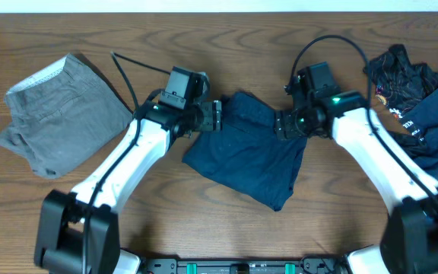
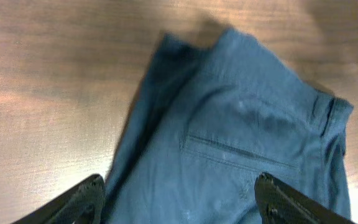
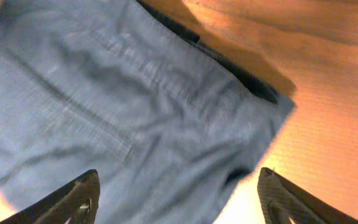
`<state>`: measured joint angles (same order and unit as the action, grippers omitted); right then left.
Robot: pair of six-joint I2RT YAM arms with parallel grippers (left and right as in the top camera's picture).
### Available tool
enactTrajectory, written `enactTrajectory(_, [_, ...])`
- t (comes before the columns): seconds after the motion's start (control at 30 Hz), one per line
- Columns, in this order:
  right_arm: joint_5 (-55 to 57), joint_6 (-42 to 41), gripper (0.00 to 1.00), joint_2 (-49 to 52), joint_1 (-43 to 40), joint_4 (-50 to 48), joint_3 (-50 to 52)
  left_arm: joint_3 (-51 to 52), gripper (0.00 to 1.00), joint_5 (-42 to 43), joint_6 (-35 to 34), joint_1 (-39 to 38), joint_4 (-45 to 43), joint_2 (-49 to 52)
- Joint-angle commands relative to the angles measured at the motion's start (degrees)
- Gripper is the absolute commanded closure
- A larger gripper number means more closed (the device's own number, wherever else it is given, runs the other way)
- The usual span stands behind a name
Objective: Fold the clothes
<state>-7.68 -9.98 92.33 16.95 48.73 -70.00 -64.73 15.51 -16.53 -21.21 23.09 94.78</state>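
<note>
Dark navy blue shorts (image 1: 245,156) lie folded at the table's middle. My left gripper (image 1: 216,116) is open above their upper left corner; in the left wrist view the shorts (image 2: 241,143) with a back pocket seam lie below the open fingers (image 2: 179,196). My right gripper (image 1: 281,125) is open above their upper right edge; in the right wrist view the shorts (image 3: 123,112) fill the space below the open fingers (image 3: 176,196). Grey-olive shorts (image 1: 63,110) with pale waistband lining lie folded at the far left.
A heap of dark garments (image 1: 424,99), one black with print and one navy, lies at the right edge of the wooden table (image 1: 226,228). Black cables run from both wrists back along the arms.
</note>
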Motion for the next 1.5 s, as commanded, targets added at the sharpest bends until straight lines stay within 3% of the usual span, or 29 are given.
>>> enactTrajectory(0.0, [-0.07, 0.87, 0.17, -5.79, 0.31, 3.13, -2.84, 0.26, 0.21, 5.88, 6.32, 2.67, -3.02, 5.66])
enactTrajectory(0.2, [-0.09, 0.85, 0.13, -13.05, 0.31, 8.72, -2.84, 0.24, 0.19, 14.36, 9.20, 5.25, -9.55, 13.46])
enactTrajectory(0.43, [-0.07, 0.85, 0.12, -16.06, 0.31, 11.32, -2.84, 0.24, 0.21, 23.02, 9.16, 3.96, -9.92, 20.15])
enactTrajectory(0.53, [-0.07, 0.85, 0.12, -16.04, 0.31, 11.32, -2.82, 0.28, 0.43, 24.26, 9.27, 2.29, -8.85, 21.11])
enactTrajectory(0.67, [-0.04, 0.87, 0.12, -16.04, 0.31, 11.32, -2.82, 0.02, 0.94, 24.11, 9.27, 1.36, -9.27, 20.52])
enactTrajectory(0.83, [-0.02, 0.87, 0.12, -16.04, 0.31, 11.43, -2.82, -1.53, 0.94, 21.40, 9.25, 3.52, -8.20, 16.90])
enactTrajectory(1.03, [0.90, 0.87, 0.12, -16.04, 0.31, 12.33, -2.82, -2.27, 0.94, 4.66, 8.96, 11.34, -4.00, 3.32])
enactTrajectory(1.27, [1.27, 0.83, 0.12, -16.04, 0.31, 12.57, -2.82, -2.27, 0.94, -6.47, 9.01, 27.36, -2.95, -11.28])
enactTrajectory(1.47, [1.22, 0.83, 0.12, -16.04, 0.31, 12.59, -2.82, -2.25, 0.94, -11.69, 8.94, 43.06, -0.52, -12.72])
